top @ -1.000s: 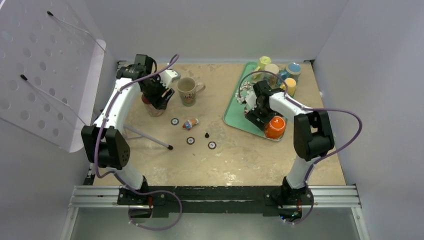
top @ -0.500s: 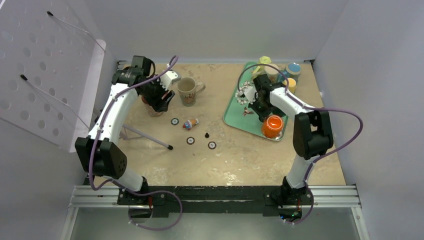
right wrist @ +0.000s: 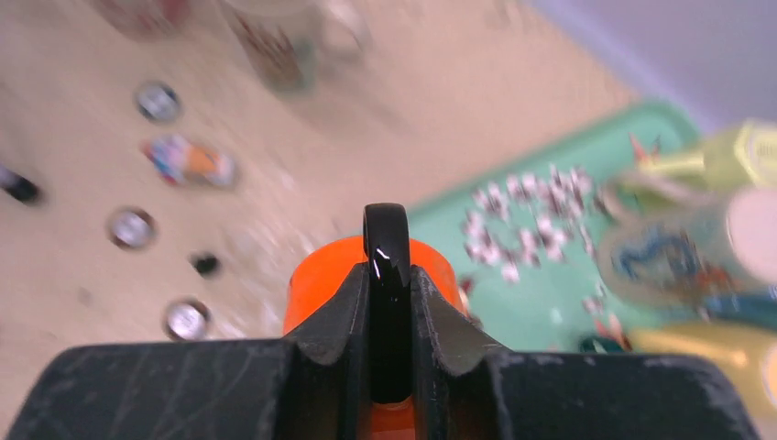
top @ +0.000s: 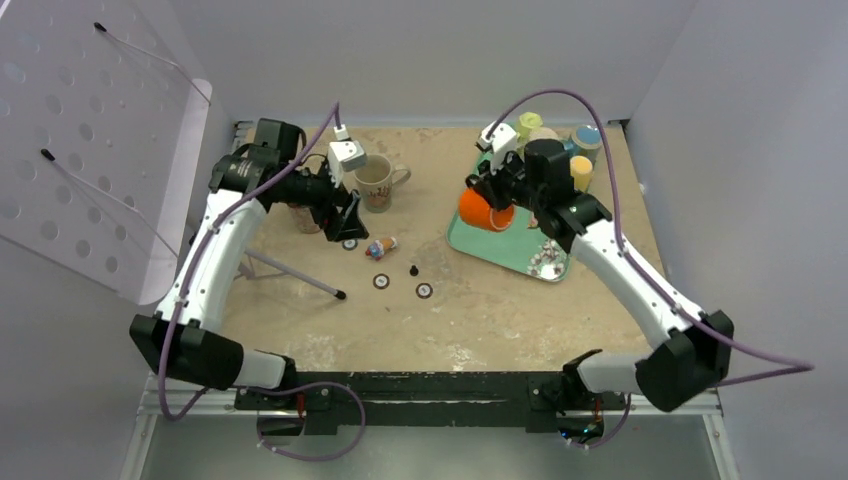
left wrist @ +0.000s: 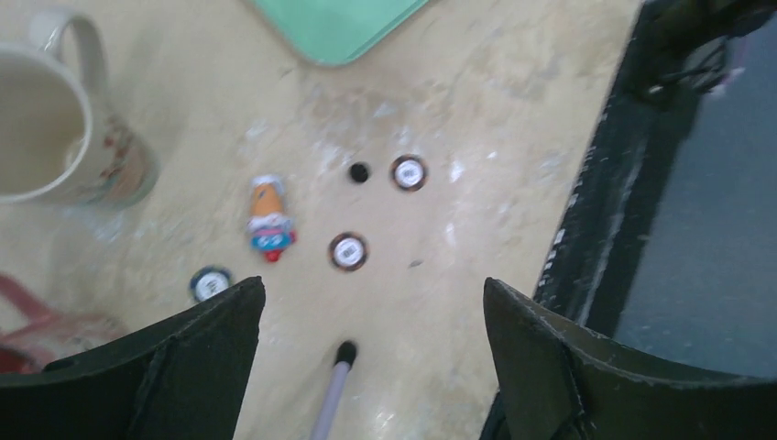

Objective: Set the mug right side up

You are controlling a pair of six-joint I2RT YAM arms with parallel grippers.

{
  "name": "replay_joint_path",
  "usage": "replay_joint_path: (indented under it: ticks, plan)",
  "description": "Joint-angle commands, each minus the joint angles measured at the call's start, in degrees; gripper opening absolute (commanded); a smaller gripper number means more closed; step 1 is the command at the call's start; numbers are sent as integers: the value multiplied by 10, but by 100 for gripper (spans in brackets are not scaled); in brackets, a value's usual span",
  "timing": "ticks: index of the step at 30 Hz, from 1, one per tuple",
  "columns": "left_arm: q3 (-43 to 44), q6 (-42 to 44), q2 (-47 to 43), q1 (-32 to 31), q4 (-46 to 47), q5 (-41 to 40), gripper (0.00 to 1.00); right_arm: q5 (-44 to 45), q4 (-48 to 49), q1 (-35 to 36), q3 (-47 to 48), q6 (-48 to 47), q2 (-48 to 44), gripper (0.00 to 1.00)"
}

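Note:
The orange mug point(top: 482, 212) with a black handle point(right wrist: 387, 240) hangs in the air over the left edge of the green tray point(top: 500, 247), tipped on its side. My right gripper point(top: 503, 190) point(right wrist: 389, 275) is shut on that handle, and the orange body point(right wrist: 316, 275) shows beyond the fingers. Which way the mug's mouth faces is hidden. My left gripper point(top: 348, 216) point(left wrist: 371, 289) is open and empty, above the table near the beige mug point(top: 374, 180) point(left wrist: 46, 137).
Several cups point(top: 560, 150) stand at the tray's back. Small toy point(top: 380, 246) point(left wrist: 268, 218), round discs point(top: 381, 281) point(left wrist: 348, 251) and a thin rod point(top: 300, 275) point(left wrist: 332, 394) lie mid-table. A dark red cup point(top: 305, 218) sits under the left arm. A white pegboard point(top: 90, 130) leans at left.
My right gripper closed on the orange mug's handle and lifted it off the tray, up and to the left. My left gripper opened and rose away from the dark red cup.

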Motion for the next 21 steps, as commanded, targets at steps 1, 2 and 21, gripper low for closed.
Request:
replay_joint_path:
  ticks: [1,2,21]
  plan:
    - [-34,-133,-46,-20,111,194,94,-78,324,70,-95,197,-80,0]
    - [-38,-163,-47,-28,137,203,95,-79,383,84,-118,231,-93,0]
    - [-75,-415,-1,-87,331,301,14,-96,665,158,-186,397,-95,0]
